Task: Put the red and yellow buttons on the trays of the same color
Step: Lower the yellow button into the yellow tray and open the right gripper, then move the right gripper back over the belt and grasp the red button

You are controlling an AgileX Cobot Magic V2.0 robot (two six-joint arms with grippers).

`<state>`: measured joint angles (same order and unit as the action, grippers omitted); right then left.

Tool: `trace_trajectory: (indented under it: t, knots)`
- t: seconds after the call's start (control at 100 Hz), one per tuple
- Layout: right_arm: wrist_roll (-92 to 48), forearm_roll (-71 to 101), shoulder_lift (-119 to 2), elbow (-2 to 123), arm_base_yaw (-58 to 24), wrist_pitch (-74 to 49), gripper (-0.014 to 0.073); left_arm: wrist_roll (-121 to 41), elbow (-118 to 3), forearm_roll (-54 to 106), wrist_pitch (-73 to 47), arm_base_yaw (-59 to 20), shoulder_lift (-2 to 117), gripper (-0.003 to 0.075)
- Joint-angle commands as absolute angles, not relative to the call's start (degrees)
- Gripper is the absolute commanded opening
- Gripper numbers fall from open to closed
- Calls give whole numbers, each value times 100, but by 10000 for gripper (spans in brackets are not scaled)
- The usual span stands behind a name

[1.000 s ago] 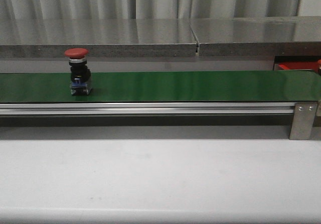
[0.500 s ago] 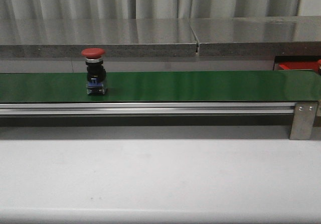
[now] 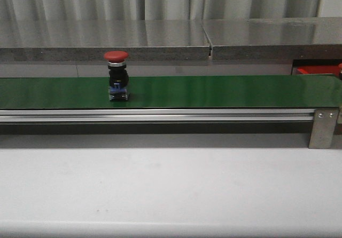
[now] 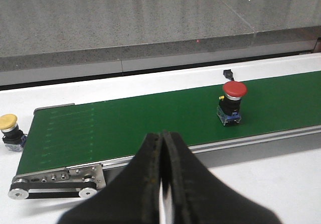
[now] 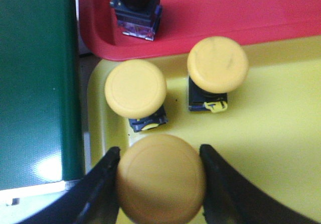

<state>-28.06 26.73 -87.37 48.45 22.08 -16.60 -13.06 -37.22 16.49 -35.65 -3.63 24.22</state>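
Note:
A red button (image 3: pixel 116 76) stands upright on the green conveyor belt (image 3: pixel 224 91), left of centre; the left wrist view also shows this red button (image 4: pixel 233 103). My left gripper (image 4: pixel 163 136) is shut and empty, short of the belt's near rail. My right gripper (image 5: pixel 159 151) is shut on a yellow button (image 5: pixel 160 181) over the yellow tray (image 5: pixel 281 118). Two more yellow buttons (image 5: pixel 135 89) (image 5: pixel 217 65) stand on that tray. Another red button (image 5: pixel 134 13) sits on the red tray (image 5: pixel 241 8). Neither gripper shows in the front view.
A further yellow button (image 4: pixel 10 128) stands on the white table beside the belt's roller end (image 4: pixel 55 181). A corner of the red tray (image 3: pixel 310 70) shows past the belt's right end. A grey stone ledge (image 3: pixel 107 38) runs behind the conveyor.
The red button has travelled to the right along the belt, staying upright. Nothing else in the front view has moved.

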Motion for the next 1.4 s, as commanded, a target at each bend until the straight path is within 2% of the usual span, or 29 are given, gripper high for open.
trace_trajectory:
  t: [0.0, 0.33, 0.43, 0.55, 0.65, 0.86, 0.99, 1.16, 1.39]
  knots:
    - [-2814, 2776, -8690, 4986, 2252, -1278, -44, -1242, -3872, 1763, -3180, -410, 2471, -20]
    - [-2814, 2793, -8996, 4986, 2252, -1274, -23, -1242, -3872, 1763, -3180, -410, 2471, -20]
    - [-2814, 2795, -8996, 4986, 2252, -1269, 99, -1242, -3872, 1763, -3180, -410, 2471, -20]
    - [-2814, 2879, -8996, 4986, 2252, -1275, 311, -1242, -3872, 1763, -3180, -410, 2471, -20]
    - [-2814, 2899, -8973, 4986, 2252, -1290, 399, -1242, -3872, 1763, -3180, -410, 2471, -20]
    - [-2814, 2894, -8625, 4986, 2252, -1304, 413, -1242, -3872, 1763, -3180, -410, 2471, -20]
    - [-2814, 2894, -8351, 4986, 2252, -1310, 451, -1242, -3872, 1763, -3180, -410, 2471, -20]
    - [-2814, 2894, -7732, 4986, 2222, -1367, 449, -1242, -3872, 1763, -3180, -410, 2471, -20]
    - [-2879, 2771, -7060, 5062, 1638, -1488, 449, -1242, -3872, 1763, -3180, -410, 2471, -20]
